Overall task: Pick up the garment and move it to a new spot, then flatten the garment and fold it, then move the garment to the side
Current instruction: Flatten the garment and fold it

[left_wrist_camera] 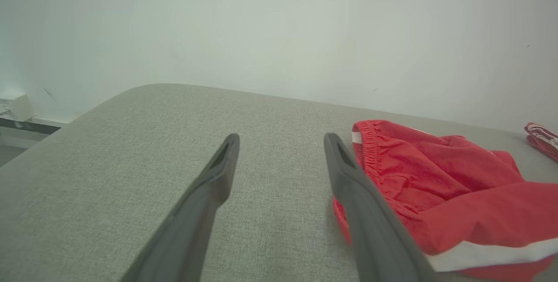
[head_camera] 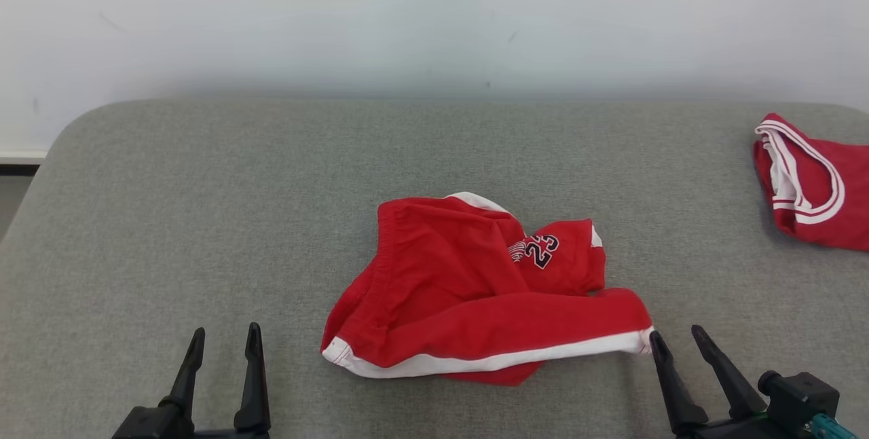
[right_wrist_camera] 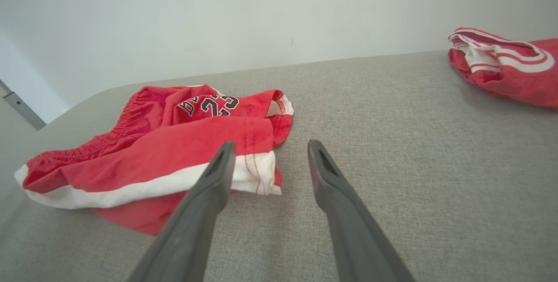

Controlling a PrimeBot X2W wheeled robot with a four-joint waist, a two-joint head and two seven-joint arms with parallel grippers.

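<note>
A crumpled pair of red shorts point(head_camera: 468, 290) with white trim and a "23" print lies in the middle of the grey padded table point(head_camera: 204, 222). It shows as well in the left wrist view point(left_wrist_camera: 436, 186) and the right wrist view point(right_wrist_camera: 165, 142). My left gripper point(head_camera: 225, 334) stands open at the lower left, well to the left of the shorts, with nothing between its fingers. My right gripper point(head_camera: 675, 336) is open at the lower right, its left fingertip just beside the white hem's right end point(right_wrist_camera: 257, 173). Neither holds anything.
A second red garment point(head_camera: 815, 188) with white stripes lies at the table's far right edge, also in the right wrist view point(right_wrist_camera: 505, 64). A pale wall point(head_camera: 434, 18) rises behind the table. Bare grey surface spreads left of the shorts and between the two garments.
</note>
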